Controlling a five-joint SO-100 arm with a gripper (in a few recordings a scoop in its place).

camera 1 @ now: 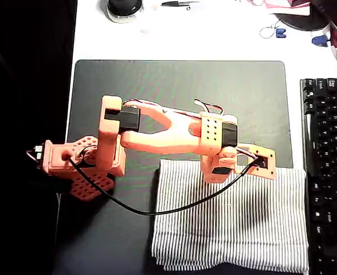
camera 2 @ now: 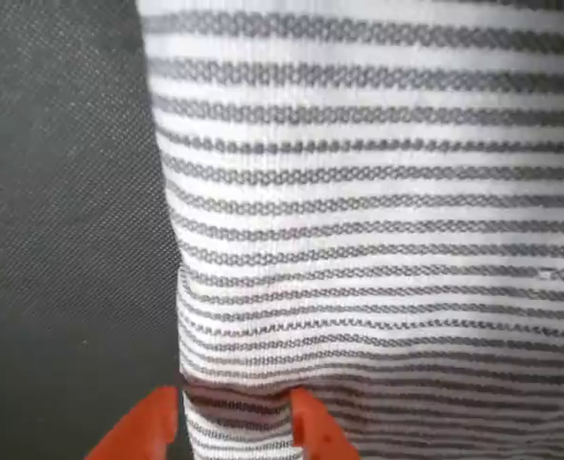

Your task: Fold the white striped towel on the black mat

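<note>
While our tool [camera 2: 234, 422] pinches the white striped towel [camera 2: 378, 192] at its edge, we judge the cloth light and limp; beyond the tool, it lies across the black mat [camera 1: 180, 86].

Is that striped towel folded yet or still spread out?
Folded: the white striped towel lies in layers on the black mat, its edge pinched by the end effector.

1. I am reaching my orange arm [camera 1: 157, 134] rightward in the overhead view, wrist bent downward.
2. My tool [camera 2: 234, 422] is pinching the white striped towel [camera 2: 378, 192] edge between its fingers [camera 2: 311, 426].
</note>
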